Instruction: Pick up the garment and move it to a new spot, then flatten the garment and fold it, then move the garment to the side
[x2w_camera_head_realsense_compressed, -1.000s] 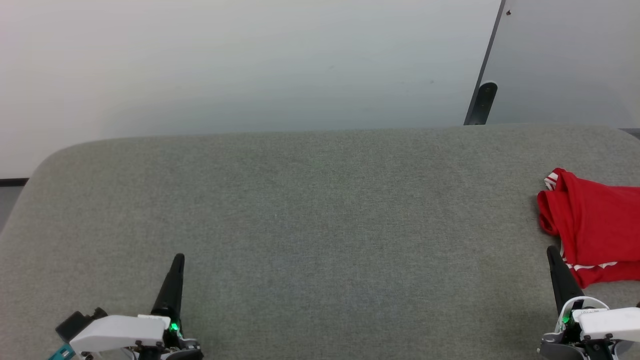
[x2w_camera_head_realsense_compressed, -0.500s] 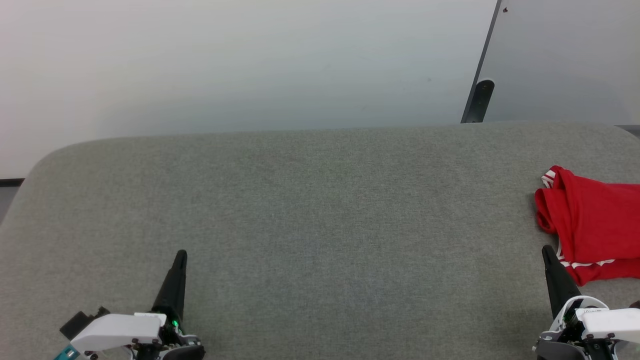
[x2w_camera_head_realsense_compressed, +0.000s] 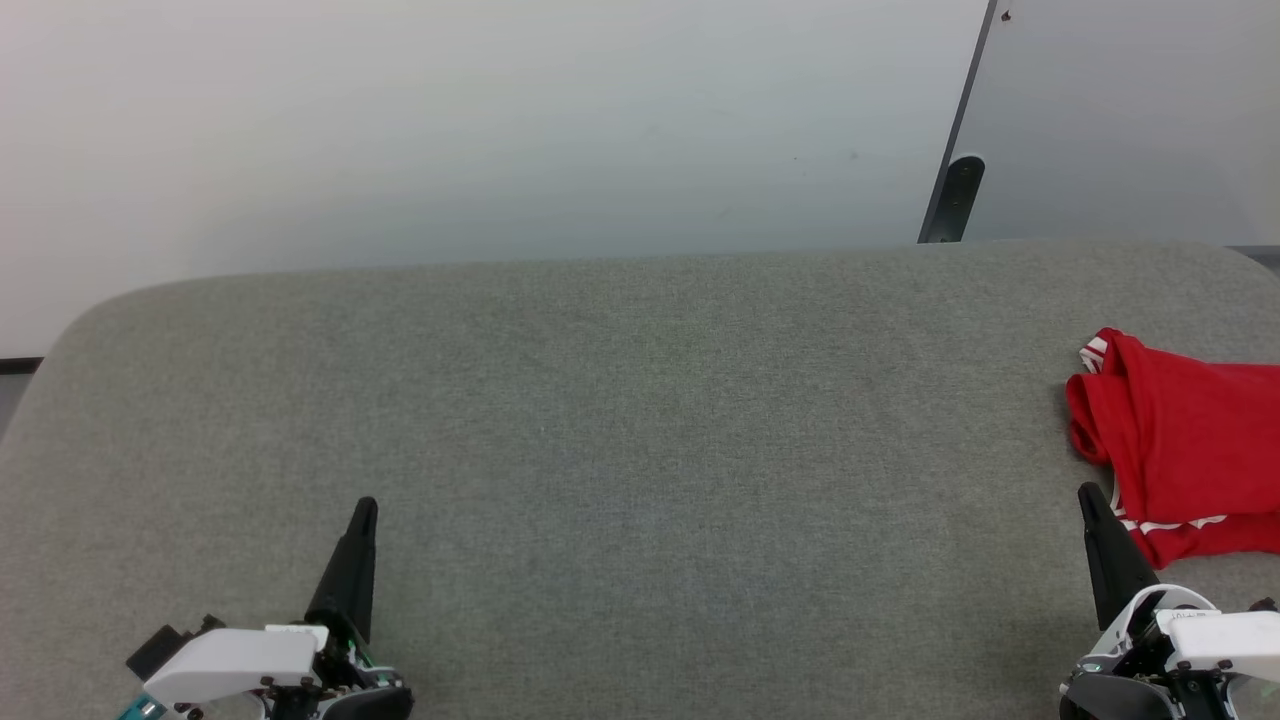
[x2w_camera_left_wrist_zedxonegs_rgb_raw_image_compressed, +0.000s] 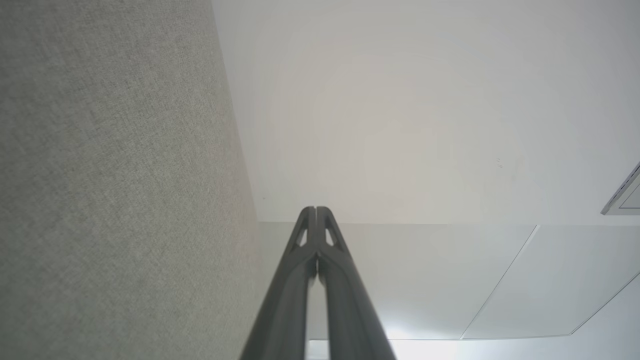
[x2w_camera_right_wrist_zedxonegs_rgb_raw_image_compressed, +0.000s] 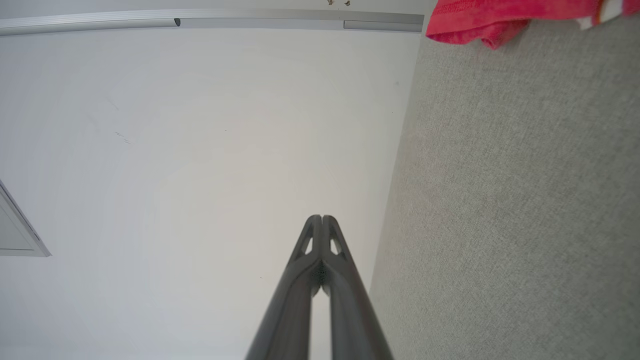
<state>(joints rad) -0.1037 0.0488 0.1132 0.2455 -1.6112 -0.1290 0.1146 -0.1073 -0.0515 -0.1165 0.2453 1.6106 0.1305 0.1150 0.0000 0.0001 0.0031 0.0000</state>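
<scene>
The garment (x2w_camera_head_realsense_compressed: 1185, 440) is bright red with thin white stripes at its edges. It lies folded at the far right of the grey fabric surface (x2w_camera_head_realsense_compressed: 640, 420), cut off by the head view's right edge. A corner of the garment (x2w_camera_right_wrist_zedxonegs_rgb_raw_image_compressed: 480, 20) also shows at the top of the right wrist view. My right gripper (x2w_camera_head_realsense_compressed: 1086, 494) hovers at the lower right, shut and empty, its tip just left of the garment's near edge. At the lower left my left gripper (x2w_camera_head_realsense_compressed: 366, 506) is shut and empty too. Both pairs of fingers (x2w_camera_left_wrist_zedxonegs_rgb_raw_image_compressed: 315, 212) (x2w_camera_right_wrist_zedxonegs_rgb_raw_image_compressed: 322, 220) are pressed together.
The grey surface has a rounded far-left corner (x2w_camera_head_realsense_compressed: 100, 310) and ends at a pale wall (x2w_camera_head_realsense_compressed: 500, 130). A dark post (x2w_camera_head_realsense_compressed: 960, 190) stands behind the far edge beside a grey panel (x2w_camera_head_realsense_compressed: 1130, 120).
The head camera has shifted slightly, so the whole picture slid a little left and up. The garment stays as it was, and both grippers have turned slightly.
</scene>
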